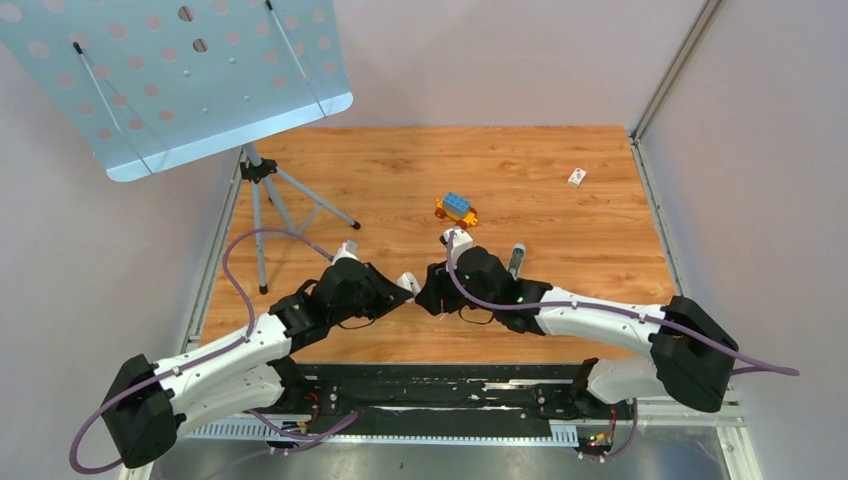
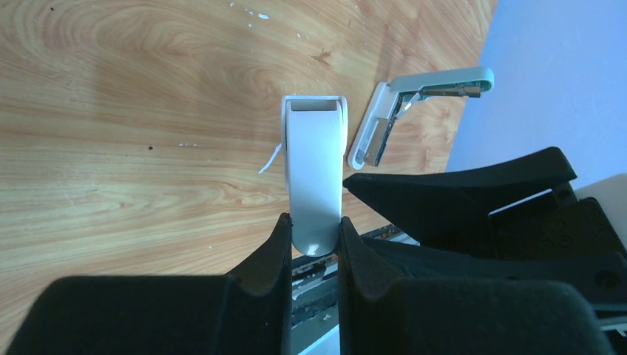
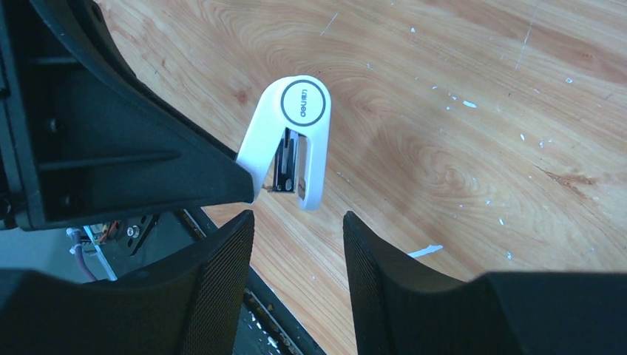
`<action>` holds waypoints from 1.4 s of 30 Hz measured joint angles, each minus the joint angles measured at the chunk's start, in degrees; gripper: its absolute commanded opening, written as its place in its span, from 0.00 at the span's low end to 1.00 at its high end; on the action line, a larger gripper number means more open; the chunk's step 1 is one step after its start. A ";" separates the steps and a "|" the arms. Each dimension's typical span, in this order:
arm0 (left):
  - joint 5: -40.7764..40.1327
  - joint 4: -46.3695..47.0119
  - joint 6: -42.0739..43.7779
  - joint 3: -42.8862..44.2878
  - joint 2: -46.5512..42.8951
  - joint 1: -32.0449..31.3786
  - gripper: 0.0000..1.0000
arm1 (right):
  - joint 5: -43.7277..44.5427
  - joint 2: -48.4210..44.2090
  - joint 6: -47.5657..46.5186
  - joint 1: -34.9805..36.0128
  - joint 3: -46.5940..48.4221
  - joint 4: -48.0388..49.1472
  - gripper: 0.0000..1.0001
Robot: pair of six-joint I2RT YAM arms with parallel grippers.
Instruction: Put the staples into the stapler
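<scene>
at the far left of the table (image 1: pixel 600 300), what stands? — clerk

one pale blue perforated panel (image 1: pixel 200 80) on one tripod (image 1: pixel 275 190), overhanging that corner. — inspector

arms, counted? — clerk

two, meeting at the middle, near the front edge. left gripper (image 2: pixel 314 222) is clenched on one white stapler (image 2: pixel 314 163), a finger pressed to each flank. the stapler juts out ahead of the tips. right gripper (image 3: pixel 298 222) is closing, jaws apart with nothing between them, its tips just short of that stapler's end. — inspector

staplers? — clerk

two. the white stapler as stated, with a round logo on its end and a dark channel showing between its halves. one grey stapler (image 2: pixel 373 129) lies hinged open on the wood, just beyond the right gripper and touched by neither. — inspector

staples? — clerk

too small to make out in any view. — inspector

smaller items? — clerk

one block toy (image 1: pixel 455 208) in blue, yellow and orange, beyond the grippers. one small white box (image 1: pixel 577 177) sits at the right rear, well apart from everything else. — inspector
</scene>
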 measured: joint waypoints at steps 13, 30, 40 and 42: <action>1.79 0.52 1.62 -0.63 -1.62 -0.02 0.00 | 0.00 4.22 -1.51 0.11 1.03 0.57 0.43; 2.14 2.71 4.13 -2.69 -4.15 0.00 0.00 | 0.15 5.57 -5.77 0.11 0.48 3.96 0.06; 3.02 0.63 8.98 -2.29 -5.64 0.28 0.00 | -0.28 3.13 -10.34 0.33 -3.41 8.39 0.00; 3.39 -1.03 10.75 -1.25 -5.84 0.55 0.00 | -0.50 2.27 -11.23 0.33 -4.76 9.53 0.00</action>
